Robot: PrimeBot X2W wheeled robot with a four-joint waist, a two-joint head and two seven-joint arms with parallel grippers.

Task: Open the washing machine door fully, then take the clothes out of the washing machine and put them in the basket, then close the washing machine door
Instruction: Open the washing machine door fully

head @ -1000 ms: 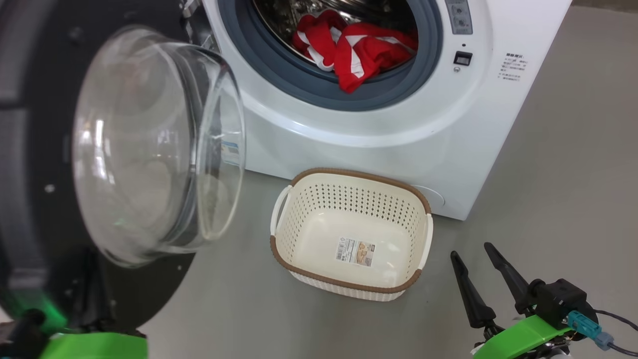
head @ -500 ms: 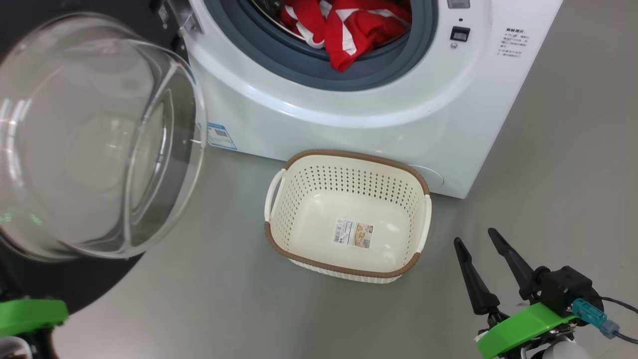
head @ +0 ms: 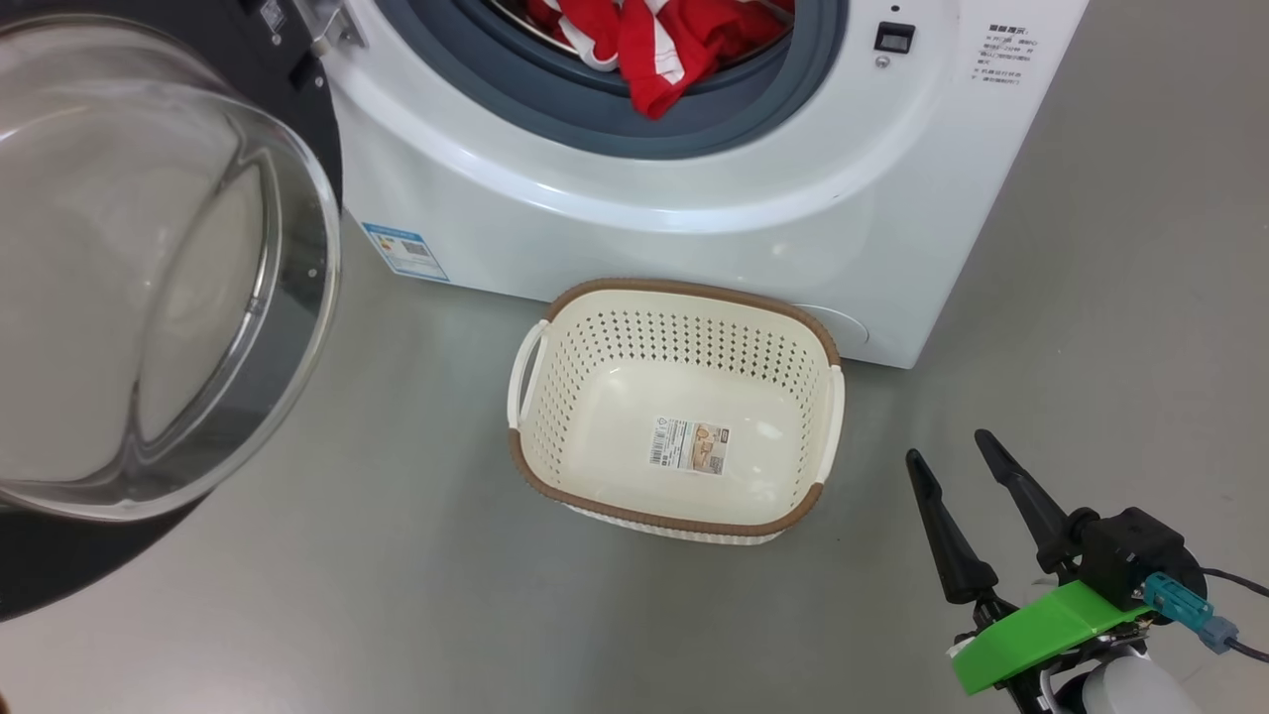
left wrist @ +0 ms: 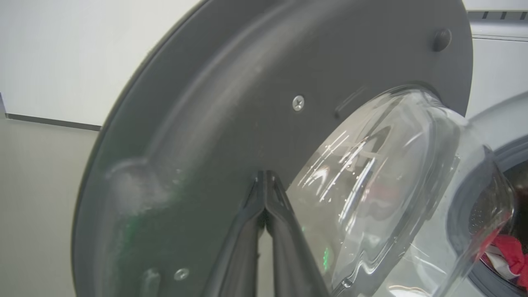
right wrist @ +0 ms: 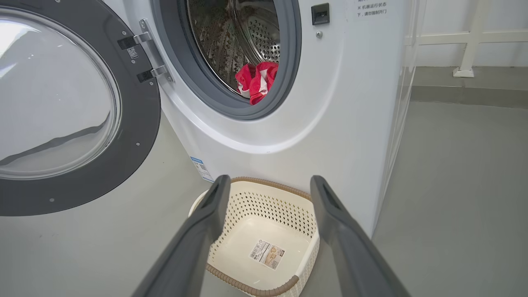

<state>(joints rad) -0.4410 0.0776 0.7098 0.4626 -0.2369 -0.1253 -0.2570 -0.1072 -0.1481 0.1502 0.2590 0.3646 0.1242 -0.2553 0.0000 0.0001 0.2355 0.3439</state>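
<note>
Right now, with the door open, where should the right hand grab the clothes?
Likely best by the fold of the clothes drooping onto the grey seal. Bring the open right hand straight in from the front: that fold lies nearest and bunched.

At the lower right of the head view the right gripper [head: 947, 448], two long black tapered fingers on a bright green mount, points up with fingers spread apart, while the left gripper [left wrist: 264, 177] holds its dark grey fingers pressed together at the bottom centre of its wrist view.
</note>
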